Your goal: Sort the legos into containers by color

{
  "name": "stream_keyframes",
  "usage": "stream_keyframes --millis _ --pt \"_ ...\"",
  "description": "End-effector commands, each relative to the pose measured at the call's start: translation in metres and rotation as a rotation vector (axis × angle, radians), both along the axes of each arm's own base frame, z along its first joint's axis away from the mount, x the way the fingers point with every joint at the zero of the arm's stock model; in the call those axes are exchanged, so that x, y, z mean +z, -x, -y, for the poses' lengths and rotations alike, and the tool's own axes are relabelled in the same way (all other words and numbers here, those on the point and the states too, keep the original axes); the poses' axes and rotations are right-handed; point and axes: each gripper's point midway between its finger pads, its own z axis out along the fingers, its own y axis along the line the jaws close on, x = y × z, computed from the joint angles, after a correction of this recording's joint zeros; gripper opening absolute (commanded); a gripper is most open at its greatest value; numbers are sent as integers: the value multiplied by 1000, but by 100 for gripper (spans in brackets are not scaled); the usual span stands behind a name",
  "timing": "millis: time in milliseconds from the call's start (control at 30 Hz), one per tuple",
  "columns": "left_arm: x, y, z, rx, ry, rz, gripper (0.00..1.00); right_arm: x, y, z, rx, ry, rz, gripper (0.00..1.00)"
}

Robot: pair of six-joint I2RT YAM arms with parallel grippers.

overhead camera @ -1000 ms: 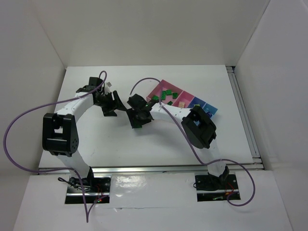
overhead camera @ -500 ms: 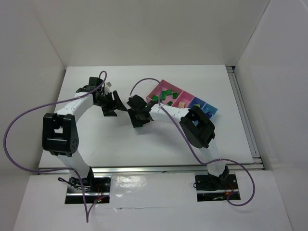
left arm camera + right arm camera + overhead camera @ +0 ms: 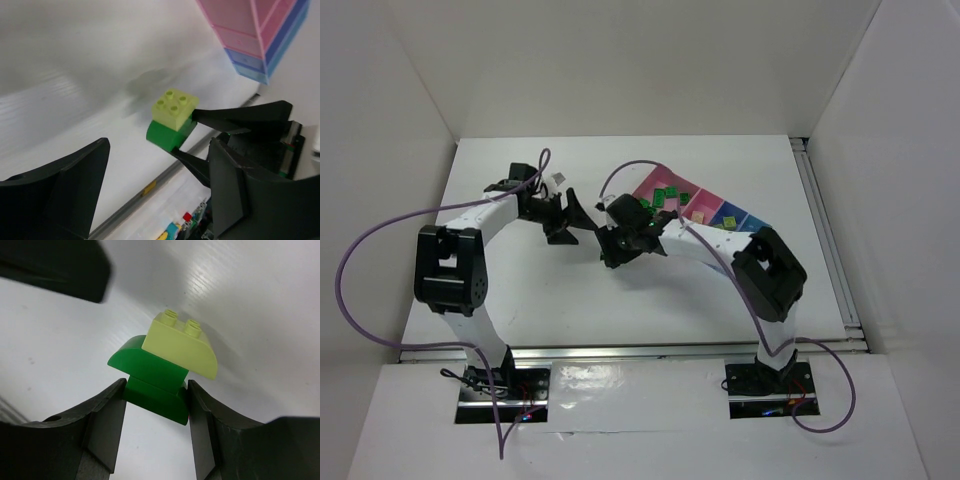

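Note:
My right gripper is shut on a small stack of legos: two dark green bricks with a pale yellow-green brick on top, held above the white table. The same stack shows in the left wrist view, just ahead of my open left gripper. From above, the left gripper and right gripper nearly meet at mid-table; the stack is hidden there. The containers lie to the right, a pink one holding several dark green bricks.
A cream brick lies in a pink box, and blue boxes end the row. The container row also shows in the left wrist view. Purple cables loop off both arms. White walls enclose the table.
My left gripper moved right, closer to the right gripper. The right arm's elbow swung out to the right, while its gripper stayed near mid-table, shifted slightly right.

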Motion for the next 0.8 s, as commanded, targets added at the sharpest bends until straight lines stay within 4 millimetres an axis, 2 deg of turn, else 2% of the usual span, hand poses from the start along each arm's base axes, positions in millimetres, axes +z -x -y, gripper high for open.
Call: stream_keyframes --millis 0,33,133,433,600,767 --pt "29 -5 21 -114 183 102 85 73 -9 -15 73 -200 143 34" --pt "35 1 27 -145 244 103 86 72 -9 -9 72 -207 136 34" --pt "53 10 40 -225 331 144 88 84 -5 -10 95 -246 130 34" --pt "66 28 65 -372 432 184 86 94 -1 -8 125 -257 120 34" --pt "53 25 69 -380 432 153 72 100 -2 -8 126 -269 134 34" --pt "40 24 68 -364 413 118 73 105 -3 -9 127 -281 147 34"
